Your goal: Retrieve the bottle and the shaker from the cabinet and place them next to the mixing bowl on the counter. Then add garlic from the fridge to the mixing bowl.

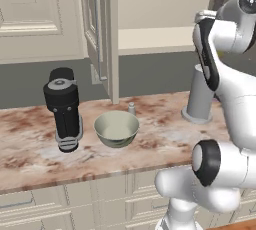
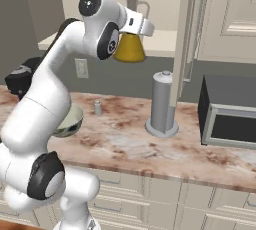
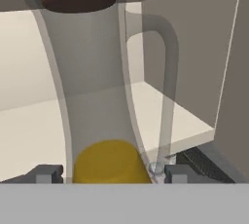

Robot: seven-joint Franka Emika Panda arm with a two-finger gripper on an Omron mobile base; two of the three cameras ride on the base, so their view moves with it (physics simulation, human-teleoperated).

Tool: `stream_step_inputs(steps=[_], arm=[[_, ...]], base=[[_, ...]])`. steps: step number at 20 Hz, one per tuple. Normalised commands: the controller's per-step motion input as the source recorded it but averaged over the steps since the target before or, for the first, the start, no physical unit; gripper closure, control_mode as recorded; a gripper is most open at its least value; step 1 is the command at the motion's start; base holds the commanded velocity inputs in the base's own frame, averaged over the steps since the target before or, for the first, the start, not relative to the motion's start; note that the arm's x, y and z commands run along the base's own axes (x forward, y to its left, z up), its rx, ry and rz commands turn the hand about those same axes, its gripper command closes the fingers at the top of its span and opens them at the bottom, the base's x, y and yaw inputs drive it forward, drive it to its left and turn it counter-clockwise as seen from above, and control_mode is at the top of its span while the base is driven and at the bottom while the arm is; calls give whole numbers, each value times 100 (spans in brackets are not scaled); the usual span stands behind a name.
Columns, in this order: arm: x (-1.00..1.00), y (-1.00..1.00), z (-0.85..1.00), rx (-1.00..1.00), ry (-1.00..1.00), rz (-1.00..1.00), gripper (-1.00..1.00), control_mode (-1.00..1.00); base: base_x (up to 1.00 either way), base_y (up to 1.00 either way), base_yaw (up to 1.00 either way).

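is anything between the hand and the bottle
Nothing visible. The hand is holding the bottle off the open cabinet shelf, one finger on each side of its lower body, with no object between them.

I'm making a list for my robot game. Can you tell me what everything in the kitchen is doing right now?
Bottle: upright in the gripper, off the cabinet shelf, corked, yellow liquid at the bottom.
End effector: closed on the bottle, fingers either side of its lower body.
Cabinet door: open.
Shaker: upright on the counter behind the bowl.
Mixing bowl: upright, empty.
Microwave: door closed.
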Motion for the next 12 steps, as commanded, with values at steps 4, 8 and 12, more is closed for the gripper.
stream_step_inputs(steps=[4, 8, 12], arm=[[-100, 48, -25, 0, -13, 12, 100, -100], [-71, 37, -52, 2, 0, 18, 100, -100], [-44, 21, -76, 0, 0, 19, 100, -100]], base=[[0, 0, 0], [0, 0, 0], [0, 0, 0]])
